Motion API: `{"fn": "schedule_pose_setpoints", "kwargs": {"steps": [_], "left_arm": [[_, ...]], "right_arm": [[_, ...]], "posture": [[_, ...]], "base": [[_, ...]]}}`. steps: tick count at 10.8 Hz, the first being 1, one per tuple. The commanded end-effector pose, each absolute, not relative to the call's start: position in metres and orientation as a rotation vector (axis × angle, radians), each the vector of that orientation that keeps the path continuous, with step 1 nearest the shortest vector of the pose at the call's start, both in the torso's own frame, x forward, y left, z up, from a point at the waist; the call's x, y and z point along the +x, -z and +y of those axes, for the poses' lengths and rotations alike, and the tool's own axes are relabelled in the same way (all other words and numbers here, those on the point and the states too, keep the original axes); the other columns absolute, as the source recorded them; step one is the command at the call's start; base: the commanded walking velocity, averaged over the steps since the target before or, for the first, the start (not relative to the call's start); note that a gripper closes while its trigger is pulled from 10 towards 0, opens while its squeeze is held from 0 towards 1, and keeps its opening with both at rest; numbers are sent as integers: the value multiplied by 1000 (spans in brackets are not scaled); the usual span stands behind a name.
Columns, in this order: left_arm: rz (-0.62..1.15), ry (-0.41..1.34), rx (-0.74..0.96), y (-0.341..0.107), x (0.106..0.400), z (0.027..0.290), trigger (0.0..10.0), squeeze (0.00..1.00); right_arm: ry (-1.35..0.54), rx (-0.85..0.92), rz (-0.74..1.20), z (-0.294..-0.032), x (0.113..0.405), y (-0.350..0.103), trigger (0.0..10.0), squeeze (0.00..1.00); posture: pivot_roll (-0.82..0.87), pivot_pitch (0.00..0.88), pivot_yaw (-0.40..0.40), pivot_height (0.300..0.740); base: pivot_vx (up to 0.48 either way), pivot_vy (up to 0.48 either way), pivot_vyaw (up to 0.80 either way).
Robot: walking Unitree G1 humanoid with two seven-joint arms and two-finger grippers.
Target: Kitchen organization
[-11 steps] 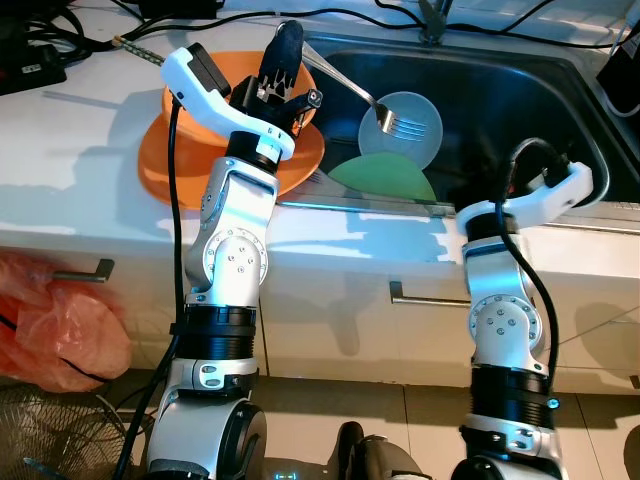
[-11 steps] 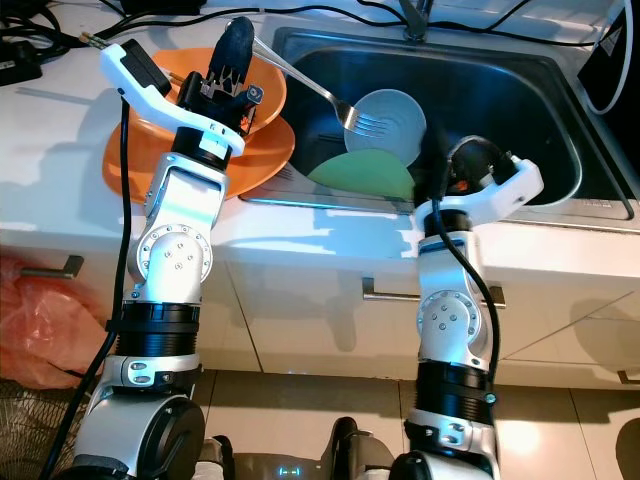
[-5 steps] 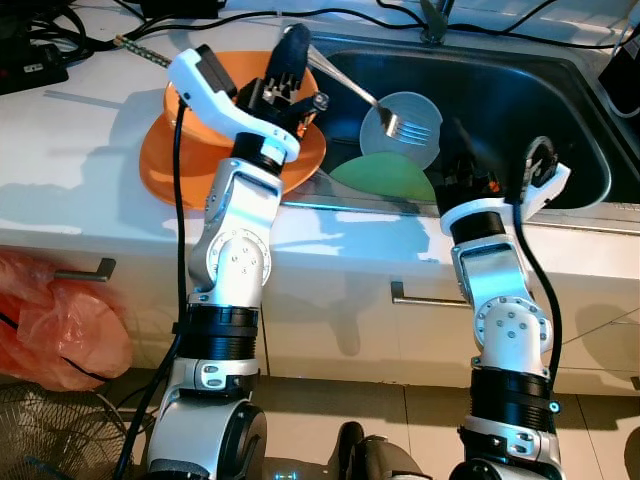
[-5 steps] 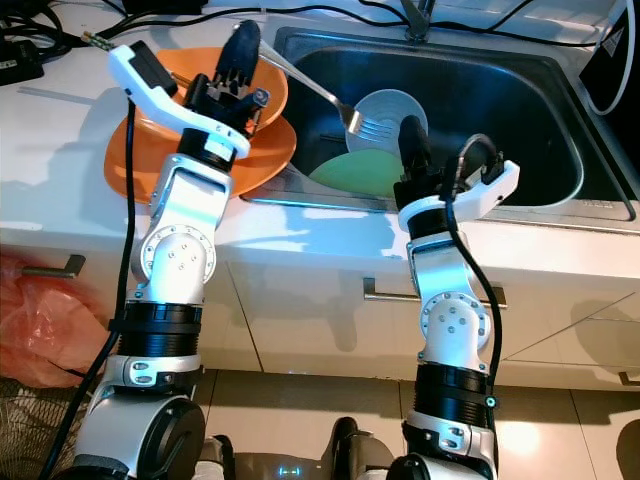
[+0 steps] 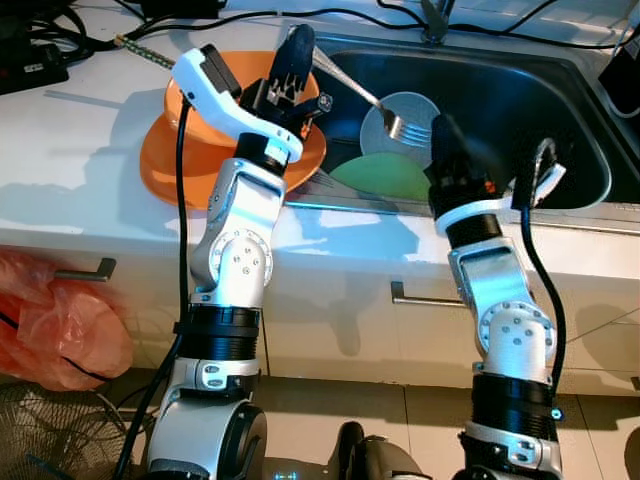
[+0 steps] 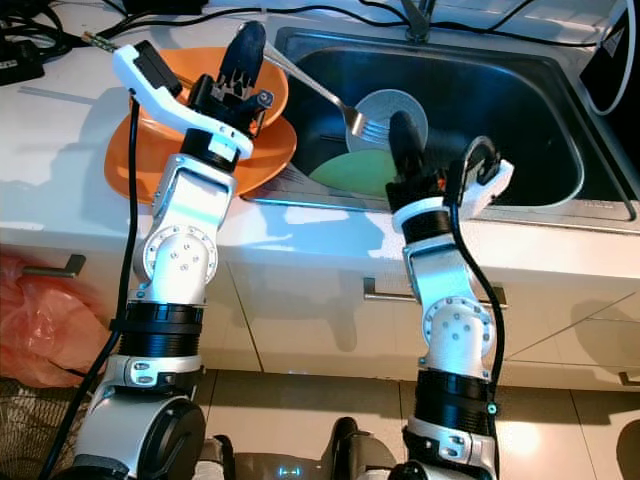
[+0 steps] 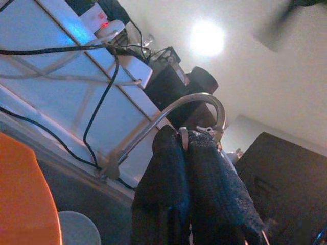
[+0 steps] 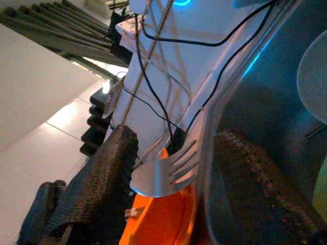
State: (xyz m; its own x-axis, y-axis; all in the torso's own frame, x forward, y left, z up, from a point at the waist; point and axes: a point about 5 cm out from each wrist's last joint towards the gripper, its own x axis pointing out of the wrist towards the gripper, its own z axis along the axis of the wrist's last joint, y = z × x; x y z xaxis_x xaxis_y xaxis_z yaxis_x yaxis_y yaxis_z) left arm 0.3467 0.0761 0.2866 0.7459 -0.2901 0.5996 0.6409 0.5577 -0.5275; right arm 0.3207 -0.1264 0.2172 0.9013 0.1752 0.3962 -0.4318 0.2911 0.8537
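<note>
One fork (image 5: 375, 98). Two orange dishes (image 5: 175, 150) are stacked on the counter (image 5: 70, 140). Two plates lie in one sink (image 5: 520, 90): one grey plate (image 5: 405, 110) and one green plate (image 5: 385, 177). Three drawer handles (image 5: 420, 296) show below, along with one orange bag (image 5: 55, 330).

Black cables (image 5: 250, 17) trailing along the back of the white counter (image 5: 70, 170); orange plastic bag (image 5: 60, 325) low beside the cabinet front (crumpled), metal drawer handles (image 5: 425, 297) below; tiled floor (image 5: 380, 410) underneath

No text, label, brand, number or sign can be read anywhere.
</note>
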Motion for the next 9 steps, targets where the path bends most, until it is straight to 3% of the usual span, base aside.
{"fn": "schedule_pose_setpoints", "kwargs": {"steps": [1,9], "left_arm": [[-433,614,-897,-277,341,52,10000,0],[-401,664,-927,-276,337,43,10000,0]], "right_arm": [[-440,1242,-246,-121,316,-218,10000,0],[-456,1257,-228,-117,316,-215,10000,0]], "posture": [[98,178,-63,740],[101,186,-63,740]], "base": [[0,0,0],[0,0,0]]}}
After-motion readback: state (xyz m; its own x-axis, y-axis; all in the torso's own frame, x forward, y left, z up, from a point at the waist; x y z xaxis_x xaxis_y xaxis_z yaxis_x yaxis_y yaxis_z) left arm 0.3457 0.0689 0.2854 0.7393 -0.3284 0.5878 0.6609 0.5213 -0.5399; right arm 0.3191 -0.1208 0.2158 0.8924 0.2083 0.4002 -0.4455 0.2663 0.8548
